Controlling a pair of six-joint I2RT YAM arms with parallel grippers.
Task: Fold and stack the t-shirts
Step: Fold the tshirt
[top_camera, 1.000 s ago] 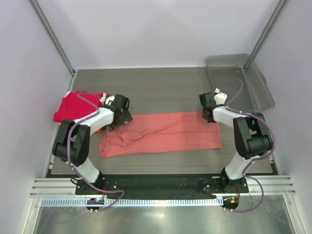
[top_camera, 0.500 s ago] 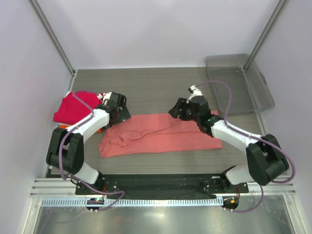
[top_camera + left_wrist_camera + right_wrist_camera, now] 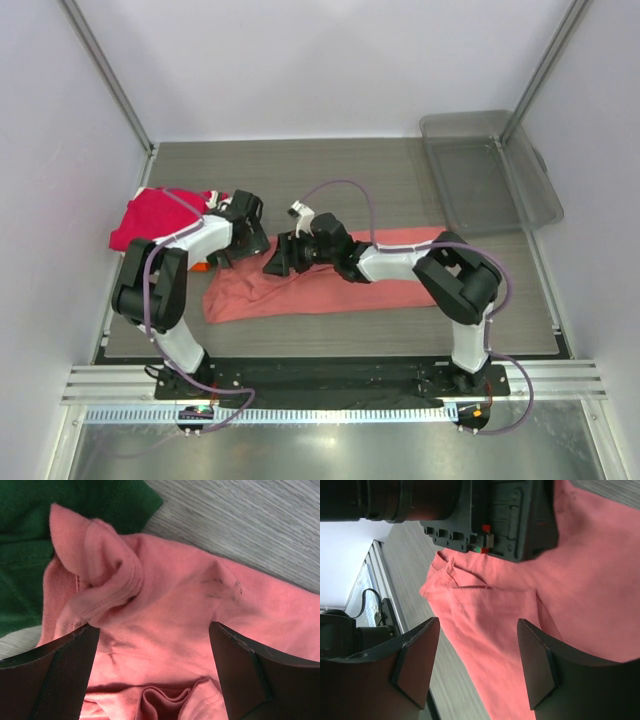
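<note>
The salmon-pink t-shirt (image 3: 330,285) lies stretched flat across the middle of the table. In the left wrist view its bunched collar end (image 3: 105,580) overlaps a dark green t-shirt (image 3: 30,535). My left gripper (image 3: 248,236) (image 3: 152,630) hovers open just above that end, holding nothing. My right arm reaches left across the shirt, and its gripper (image 3: 280,256) (image 3: 479,630) is open and empty above the pink cloth (image 3: 580,580), close to the left gripper. A magenta-red t-shirt (image 3: 150,220) lies bunched at the far left, with a bit of orange t-shirt (image 3: 203,266) beside it.
A clear grey plastic bin (image 3: 490,170) stands at the back right corner. White walls with metal posts close in the table (image 3: 330,170) on three sides. The left arm's wrist housing (image 3: 485,515) fills the top of the right wrist view.
My right gripper has opened and swept left along the shirt, from its right end to its left part. The left gripper has barely moved and stays open.
</note>
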